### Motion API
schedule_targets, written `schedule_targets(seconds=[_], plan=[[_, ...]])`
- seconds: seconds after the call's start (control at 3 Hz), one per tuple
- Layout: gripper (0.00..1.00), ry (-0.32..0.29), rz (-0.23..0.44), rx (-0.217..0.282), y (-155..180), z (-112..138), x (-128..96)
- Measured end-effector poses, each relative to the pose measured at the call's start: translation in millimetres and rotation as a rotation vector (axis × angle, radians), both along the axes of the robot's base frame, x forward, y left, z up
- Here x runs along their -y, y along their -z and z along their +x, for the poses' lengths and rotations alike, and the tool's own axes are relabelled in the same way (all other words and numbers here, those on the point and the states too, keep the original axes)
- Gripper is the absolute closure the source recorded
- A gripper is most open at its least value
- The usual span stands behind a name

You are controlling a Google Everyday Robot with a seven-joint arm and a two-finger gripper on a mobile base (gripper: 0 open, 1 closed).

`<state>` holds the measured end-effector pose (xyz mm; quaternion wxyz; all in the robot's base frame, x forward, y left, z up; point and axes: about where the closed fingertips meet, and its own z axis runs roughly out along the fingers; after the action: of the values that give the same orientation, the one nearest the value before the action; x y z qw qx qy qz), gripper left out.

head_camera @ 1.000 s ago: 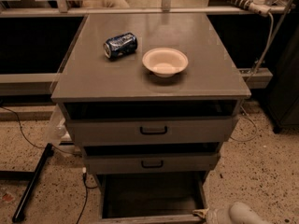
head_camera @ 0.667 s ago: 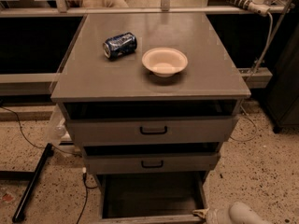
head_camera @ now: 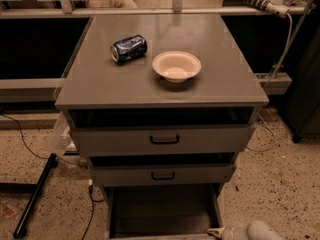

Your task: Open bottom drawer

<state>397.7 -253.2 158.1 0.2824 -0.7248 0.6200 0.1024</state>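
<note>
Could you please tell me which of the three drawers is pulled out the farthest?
The bottom drawer: its inside lies open to view, while the top drawer and middle drawer are barely out. The hand is at its front right corner.

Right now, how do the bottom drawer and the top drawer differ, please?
The bottom drawer is pulled far out, its inside open to view; the top drawer is out only slightly. The top drawer's front and black handle show fully; the bottom drawer's front is mostly out of view. Both are grey. The gripper is at the bottom drawer's front corner, lower right.
</note>
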Motion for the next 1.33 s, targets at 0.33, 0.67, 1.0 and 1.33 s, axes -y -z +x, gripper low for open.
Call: schedule_targets(seconds=[0.33, 0.67, 1.0, 1.33], plan=[[0.78, 0.0, 0.0, 0.0, 0.0, 0.0, 0.0], [0.55, 0.0, 0.0, 0.0, 0.0, 0.0, -0.1], [0.32, 0.0, 0.0, 0.0, 0.0, 0.0, -0.1], [0.09, 0.0, 0.0, 0.0, 0.1, -0.1, -0.1]])
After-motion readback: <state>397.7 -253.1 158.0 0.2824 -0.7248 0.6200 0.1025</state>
